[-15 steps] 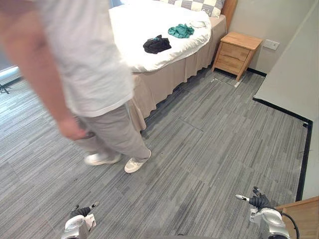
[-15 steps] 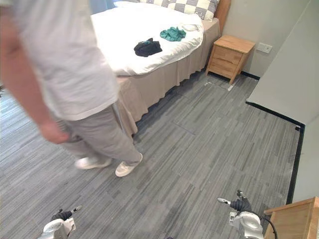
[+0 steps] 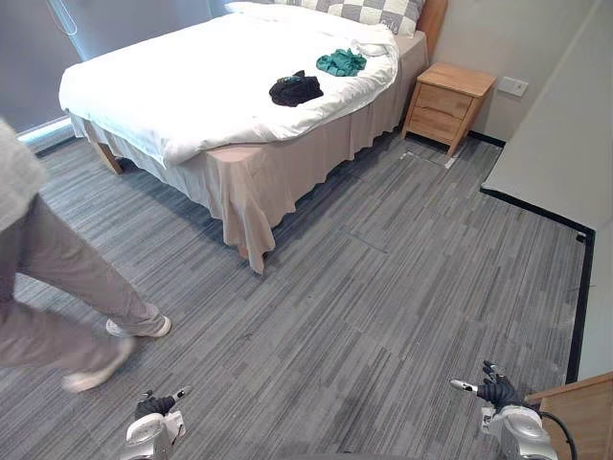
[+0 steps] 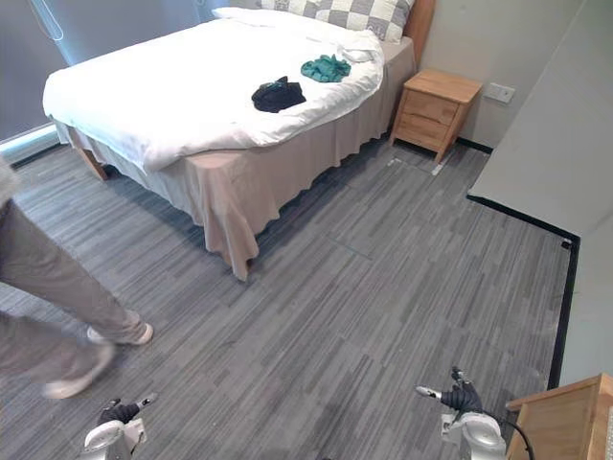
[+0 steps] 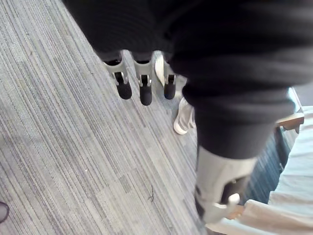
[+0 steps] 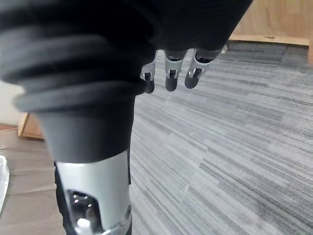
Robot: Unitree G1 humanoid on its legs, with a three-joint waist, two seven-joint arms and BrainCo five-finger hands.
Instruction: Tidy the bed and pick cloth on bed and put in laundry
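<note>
Left eye view: showing a black cloth [image 3: 295, 89] and a green cloth [image 3: 341, 62] lying apart on the white bed [image 3: 192, 86], well away from the left hand [image 3: 153, 407] and right hand [image 3: 493, 388] hanging low; a person's legs [image 3: 57, 287] striding at the left. Left wrist view: dangling fingers [image 5: 142, 90] straight over the carpet [image 5: 58, 147], gripping nothing. Right wrist view: hanging fingers [image 6: 171, 81] loose, likewise empty

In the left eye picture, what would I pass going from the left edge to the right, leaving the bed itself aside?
person's legs → black cloth → green cloth → nightstand → wall socket
</note>
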